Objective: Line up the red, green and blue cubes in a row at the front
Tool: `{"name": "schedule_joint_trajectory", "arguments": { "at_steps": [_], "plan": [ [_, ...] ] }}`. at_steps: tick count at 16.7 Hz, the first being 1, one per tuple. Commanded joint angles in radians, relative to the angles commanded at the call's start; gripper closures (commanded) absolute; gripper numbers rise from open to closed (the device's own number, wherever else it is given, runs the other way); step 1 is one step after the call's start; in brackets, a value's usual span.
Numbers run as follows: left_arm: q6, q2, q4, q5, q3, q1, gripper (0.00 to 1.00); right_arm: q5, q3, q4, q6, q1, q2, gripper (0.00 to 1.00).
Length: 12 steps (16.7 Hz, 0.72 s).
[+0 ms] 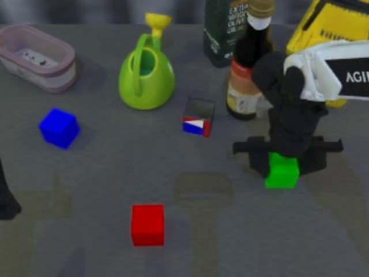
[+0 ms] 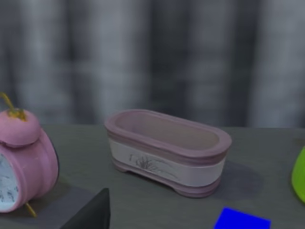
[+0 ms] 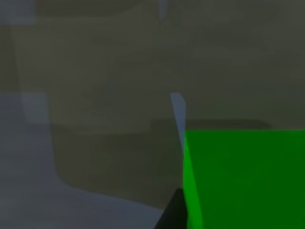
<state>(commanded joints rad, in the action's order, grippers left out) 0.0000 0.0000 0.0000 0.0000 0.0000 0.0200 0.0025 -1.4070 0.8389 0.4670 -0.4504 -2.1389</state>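
Note:
The green cube point(image 1: 282, 172) sits at the right of the table, and my right gripper point(image 1: 282, 164) stands over it from above, shut on it. Its dark fingers flank the cube's sides. In the right wrist view the green cube point(image 3: 243, 176) fills the lower corner with one dark finger point(image 3: 174, 210) against its face. The red cube point(image 1: 147, 224) rests near the front centre. The blue cube point(image 1: 59, 127) lies at the left, and its corner point(image 2: 242, 220) shows in the left wrist view. My left gripper point(image 1: 6, 202) is parked at the left edge, open.
A pink planter point(image 1: 40, 55) stands at the back left, with a green watering can point(image 1: 146, 72) to its right. A patterned grey-topped cube point(image 1: 198, 118) sits mid-table. Two bottles point(image 1: 249, 63) and a yellow object point(image 1: 334, 29) crowd the back right. A pink alarm clock point(image 2: 21, 157) shows near the left arm.

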Motion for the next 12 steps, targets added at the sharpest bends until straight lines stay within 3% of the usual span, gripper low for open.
{"name": "schedule_joint_trajectory", "arguments": {
  "at_steps": [9, 12],
  "plan": [
    [0.000, 0.000, 0.000, 0.000, 0.000, 0.000, 0.00, 0.002, -0.004, 0.005, 0.000, 0.002, 0.006, 1.00],
    [0.000, 0.000, 0.000, 0.000, 0.000, 0.000, 0.00, 0.002, -0.049, 0.074, 0.000, -0.001, 0.029, 1.00]
  ]
}}
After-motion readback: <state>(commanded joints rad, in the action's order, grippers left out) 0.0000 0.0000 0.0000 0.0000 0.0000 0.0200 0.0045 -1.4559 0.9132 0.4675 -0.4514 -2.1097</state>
